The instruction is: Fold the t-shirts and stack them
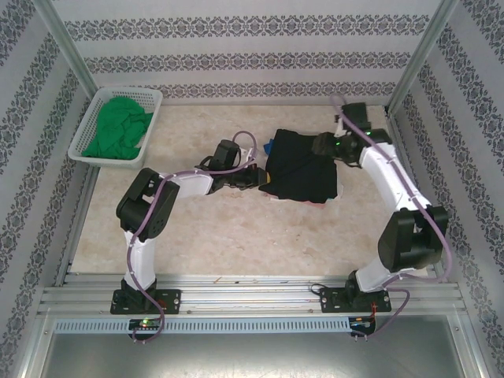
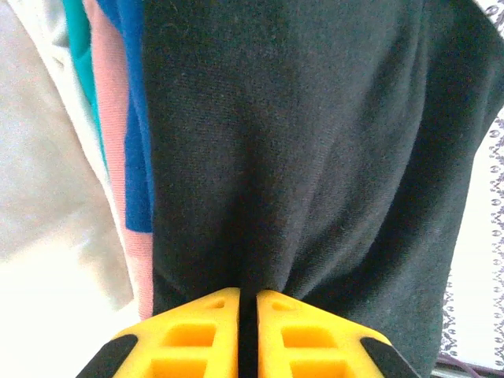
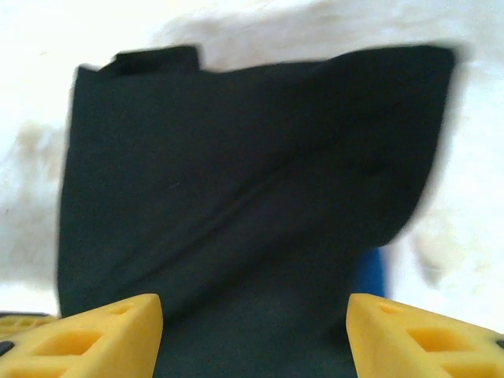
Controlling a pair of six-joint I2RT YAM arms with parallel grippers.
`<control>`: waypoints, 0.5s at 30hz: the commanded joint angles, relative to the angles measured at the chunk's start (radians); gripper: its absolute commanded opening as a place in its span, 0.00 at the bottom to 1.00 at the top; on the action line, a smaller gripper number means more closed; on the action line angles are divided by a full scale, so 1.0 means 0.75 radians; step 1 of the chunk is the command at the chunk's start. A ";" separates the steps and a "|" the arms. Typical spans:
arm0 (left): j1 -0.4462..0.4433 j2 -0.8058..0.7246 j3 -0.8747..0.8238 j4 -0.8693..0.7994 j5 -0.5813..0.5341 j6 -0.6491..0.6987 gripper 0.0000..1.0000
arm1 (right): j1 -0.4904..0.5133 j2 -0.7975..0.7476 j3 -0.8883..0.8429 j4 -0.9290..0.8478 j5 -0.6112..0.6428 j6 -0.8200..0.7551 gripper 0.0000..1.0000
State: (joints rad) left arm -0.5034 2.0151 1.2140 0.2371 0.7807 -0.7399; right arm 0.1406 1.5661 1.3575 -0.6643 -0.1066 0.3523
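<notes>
A folded black t-shirt lies mid-table on top of a pile. A blue edge and a pink edge peek out from under it. My left gripper is at its left edge. In the left wrist view the yellow fingers are shut on the black t-shirt, whose folds run into the slit of my left gripper. Beside it lie blue, pink and teal layers. My right gripper hangs open over the black t-shirt. A green t-shirt lies in the basket.
The white lattice basket stands at the back left corner. Patterned walls and metal posts enclose the table. The arms' bases sit on the rail at the near edge.
</notes>
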 commanded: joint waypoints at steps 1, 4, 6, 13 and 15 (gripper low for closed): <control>-0.038 -0.010 -0.019 -0.004 0.022 -0.013 0.13 | 0.048 0.077 -0.129 0.087 0.064 0.047 0.64; -0.069 -0.043 -0.045 0.059 -0.001 -0.051 0.17 | -0.010 0.215 -0.070 0.035 0.070 0.016 0.62; -0.087 -0.062 -0.056 0.072 -0.021 -0.058 0.26 | -0.053 0.271 -0.037 0.025 0.068 0.003 0.62; -0.025 -0.196 -0.101 0.033 -0.052 0.000 0.52 | 0.015 0.144 0.036 -0.030 0.165 -0.047 0.71; 0.011 -0.272 -0.114 -0.022 -0.069 0.041 0.80 | 0.088 0.068 0.008 -0.026 0.235 -0.048 0.78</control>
State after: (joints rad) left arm -0.5320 1.9034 1.1446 0.2737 0.7502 -0.7547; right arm 0.1455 1.7084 1.3476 -0.6643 -0.0322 0.3408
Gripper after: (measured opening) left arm 0.631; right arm 0.770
